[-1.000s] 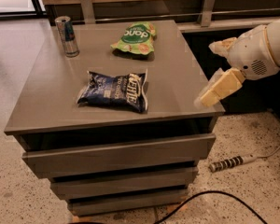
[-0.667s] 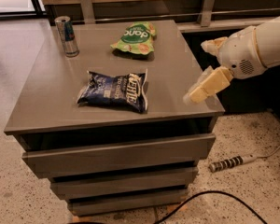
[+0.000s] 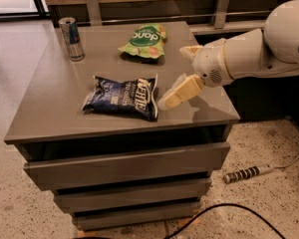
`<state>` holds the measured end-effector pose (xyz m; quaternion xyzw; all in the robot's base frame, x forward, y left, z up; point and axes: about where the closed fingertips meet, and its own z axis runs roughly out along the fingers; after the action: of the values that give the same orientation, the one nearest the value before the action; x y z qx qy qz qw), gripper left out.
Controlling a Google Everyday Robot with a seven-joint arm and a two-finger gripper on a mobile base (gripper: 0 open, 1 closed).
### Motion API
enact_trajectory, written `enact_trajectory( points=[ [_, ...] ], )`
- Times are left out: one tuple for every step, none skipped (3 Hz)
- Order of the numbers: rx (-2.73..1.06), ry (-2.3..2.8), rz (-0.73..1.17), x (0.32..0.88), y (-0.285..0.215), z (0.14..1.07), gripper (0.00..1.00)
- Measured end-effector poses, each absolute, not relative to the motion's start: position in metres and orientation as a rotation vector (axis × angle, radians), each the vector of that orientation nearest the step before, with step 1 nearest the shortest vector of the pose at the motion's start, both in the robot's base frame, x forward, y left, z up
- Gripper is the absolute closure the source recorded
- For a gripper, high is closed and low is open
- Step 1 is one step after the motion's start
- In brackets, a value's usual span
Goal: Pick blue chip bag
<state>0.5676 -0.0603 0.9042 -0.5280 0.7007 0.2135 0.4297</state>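
The blue chip bag (image 3: pixel 122 97) lies flat near the front middle of the grey cabinet top (image 3: pixel 55 103), dark navy with white lettering. My gripper (image 3: pixel 172 76) reaches in from the right on a white arm and hovers just right of the bag, above the surface. It is open and empty. One cream finger (image 3: pixel 182 90) points down at the bag's right edge. The other finger (image 3: pixel 189 50) is farther back.
A light green chip bag (image 3: pixel 143 39) lies at the back middle of the top. A slim silver-and-blue can (image 3: pixel 71 38) stands at the back left. Drawers sit below the top. A power strip (image 3: pixel 246 173) and a black cable (image 3: pixel 229 210) lie on the floor.
My gripper has moved left from the cabinet's right edge toward the blue chip bag. The bag, the green bag and the can have not moved.
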Motion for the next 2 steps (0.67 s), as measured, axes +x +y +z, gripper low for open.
enact_trajectory(
  points=[
    [-1.338, 1.728, 0.516, 0.581, -0.034, 0.888, 0.0],
    [-1.351, 1.713, 0.501, 0.595, -0.011, 0.88, 0.0]
  ],
)
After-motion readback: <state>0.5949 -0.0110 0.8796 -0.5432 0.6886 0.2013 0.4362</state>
